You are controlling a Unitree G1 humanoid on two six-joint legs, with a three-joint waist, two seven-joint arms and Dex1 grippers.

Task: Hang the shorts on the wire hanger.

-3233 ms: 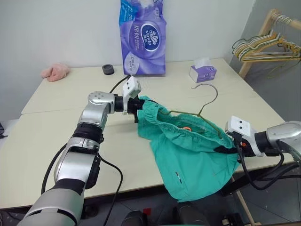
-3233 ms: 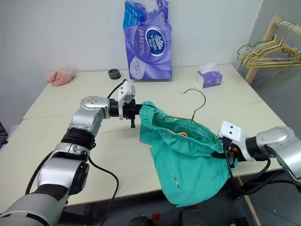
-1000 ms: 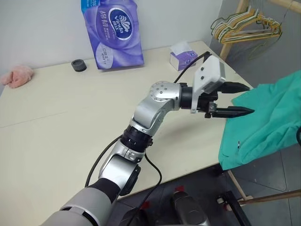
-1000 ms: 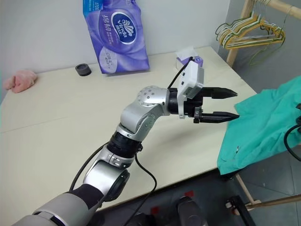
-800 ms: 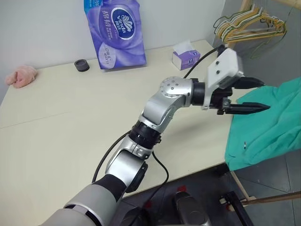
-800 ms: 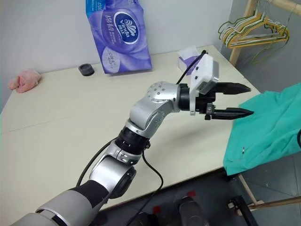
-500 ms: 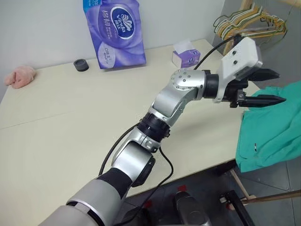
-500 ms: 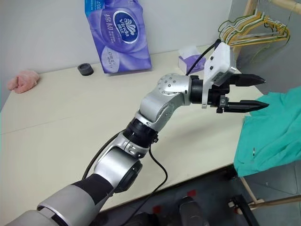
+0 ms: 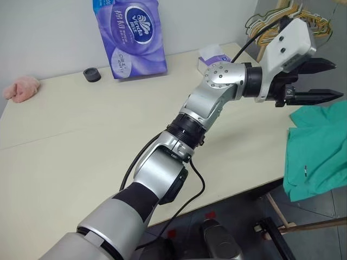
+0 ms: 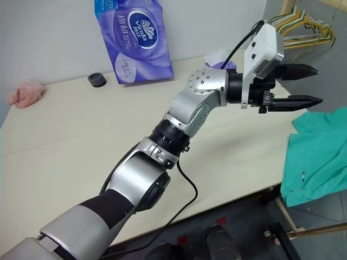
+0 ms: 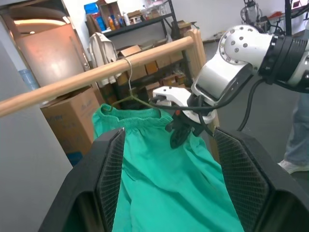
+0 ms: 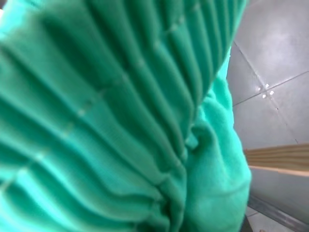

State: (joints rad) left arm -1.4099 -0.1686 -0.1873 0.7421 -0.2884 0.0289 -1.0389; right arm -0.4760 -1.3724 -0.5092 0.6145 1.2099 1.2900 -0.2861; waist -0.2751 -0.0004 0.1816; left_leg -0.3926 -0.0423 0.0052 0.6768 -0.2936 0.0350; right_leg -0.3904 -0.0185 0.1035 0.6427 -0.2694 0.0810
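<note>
Shorts (image 11: 164,179) of teal-green cloth hang from the wire hanger (image 11: 131,96), whose hook is over a wooden rail (image 11: 96,75) past the right edge of the tabletop (image 9: 81,135); the left wrist view shows the gathered waistband spread along the hanger's wire. In the head views the shorts show as a green drape off the table's right edge, clear of the tabletop.

The right gripper (image 11: 177,137) is clamped tight on the waistband just under the hanger's shoulder (its wrist camera looks straight into pleated green fabric). The left gripper (image 9: 324,80) is held out level above the table's far right corner, its two black fingers (image 10: 301,99) standing apart with nothing between them; they point toward the shorts and stop short of the cloth, not touching it.

On the tabletop, a purple toilet-paper pack (image 9: 130,35) stands at the far edge, with a small black ring-shaped thing (image 9: 91,74) just beside it on its left. A pink fluffy cloth (image 9: 20,89) lies at the far left corner. A tissue box (image 9: 211,56) sits near the far right corner, partly behind the left arm. A bunch of yellow and green hangers (image 10: 301,28) hangs on a wooden rack beyond that corner.
</note>
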